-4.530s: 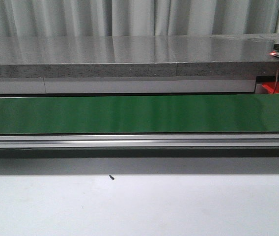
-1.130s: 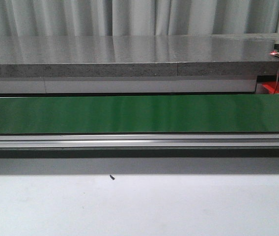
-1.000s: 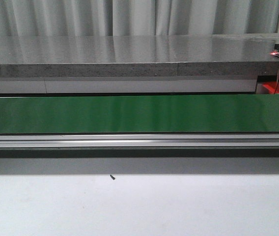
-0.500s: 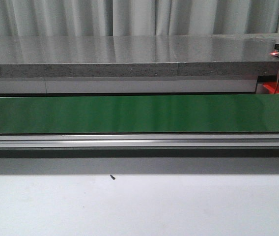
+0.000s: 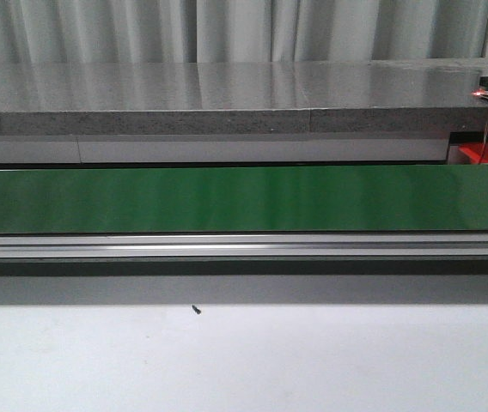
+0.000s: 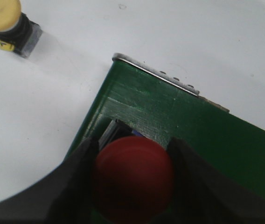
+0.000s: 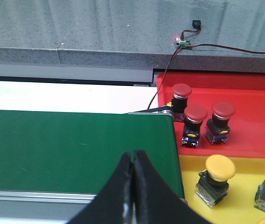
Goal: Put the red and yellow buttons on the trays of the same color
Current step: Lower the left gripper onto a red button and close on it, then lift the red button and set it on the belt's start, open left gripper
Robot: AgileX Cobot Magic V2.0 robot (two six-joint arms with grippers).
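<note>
The left gripper (image 6: pixel 132 186) is pinching a red button (image 6: pixel 133 179) between its jaws over the end of the green belt (image 6: pixel 193 135), while a yellow button (image 6: pixel 4 21) is lying on the white worktop (image 6: pixel 44 102) well apart from it. The right gripper (image 7: pixel 133 186) is hanging over the belt's other end with its jaws pressed together on nothing, beside the red tray (image 7: pixel 258 135), which is carrying 3 red buttons (image 7: pixel 195 122), and the yellow tray (image 7: pixel 244 205), which is carrying at least 2 yellow buttons (image 7: pixel 216 179). In the front view the belt is showing no buttons.
</note>
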